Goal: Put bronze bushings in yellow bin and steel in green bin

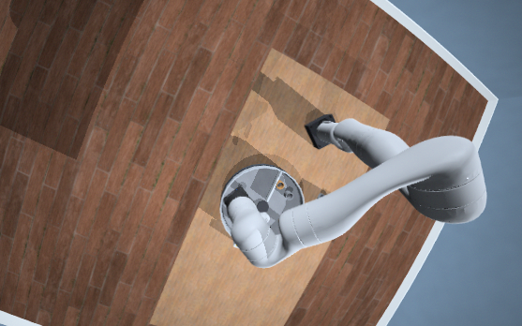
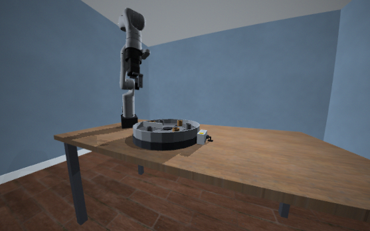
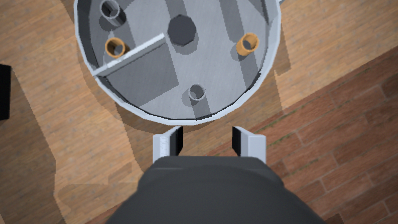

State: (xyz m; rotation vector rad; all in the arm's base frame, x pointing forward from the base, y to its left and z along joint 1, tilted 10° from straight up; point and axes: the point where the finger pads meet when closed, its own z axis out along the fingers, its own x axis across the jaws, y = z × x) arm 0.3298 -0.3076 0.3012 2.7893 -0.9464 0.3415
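Observation:
The grey turntable [image 1: 262, 170] [image 2: 165, 137] [image 3: 187, 121] carries several upright bushings. In the wrist view, one bronze bushing [image 3: 243, 49] [image 2: 175, 129] stands right of the hub; another bronze bushing [image 3: 114, 54] [image 1: 282, 185] stands left beside the divider, with a steel bushing [image 3: 118, 19] [image 1: 287, 192] behind it. A second steel bushing [image 3: 196, 98] [image 2: 149, 128] stands near the rim closest to the fingers. The exterior view also shows a bronze bushing [image 2: 180, 123] and a steel bushing [image 2: 188, 126]. My gripper [image 2: 139, 87] [image 3: 207, 137] is open and empty, high above the turntable's edge. Neither bin shows.
A pale divider [image 3: 132, 56] [image 2: 152, 125] runs from rim towards the dark hub [image 3: 181, 30]. A white box [image 2: 202, 137] with a black crank stands against the turntable. A small grey thing [image 1: 321, 194] lies beside my forearm, too small to identify.

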